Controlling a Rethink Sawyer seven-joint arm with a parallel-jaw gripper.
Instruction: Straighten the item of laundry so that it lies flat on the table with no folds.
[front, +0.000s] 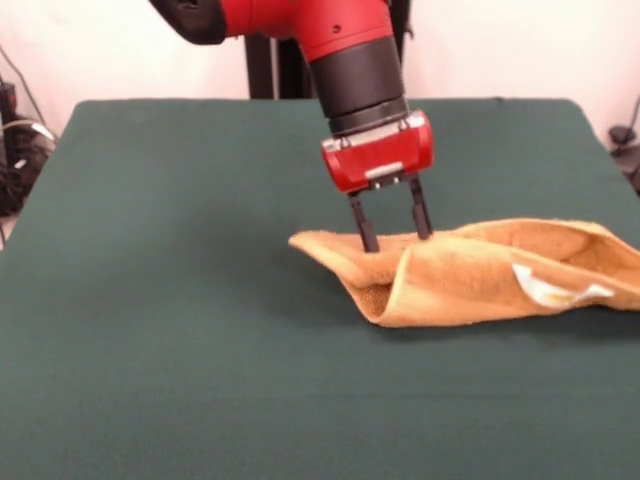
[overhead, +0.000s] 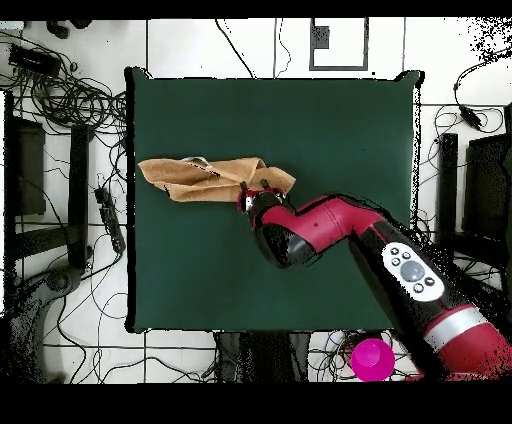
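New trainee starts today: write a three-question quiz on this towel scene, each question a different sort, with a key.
1. True or false: the towel lies flat and unfolded on the table.
2. The gripper is: A) raised well clear of the towel, B) down at the towel's bunched end, fingers spread, C) parked at the table's edge.
3. Fill in: in the overhead view, a ____ cup stands off the table beside the arm.

Key: 1 false; 2 B; 3 pink.
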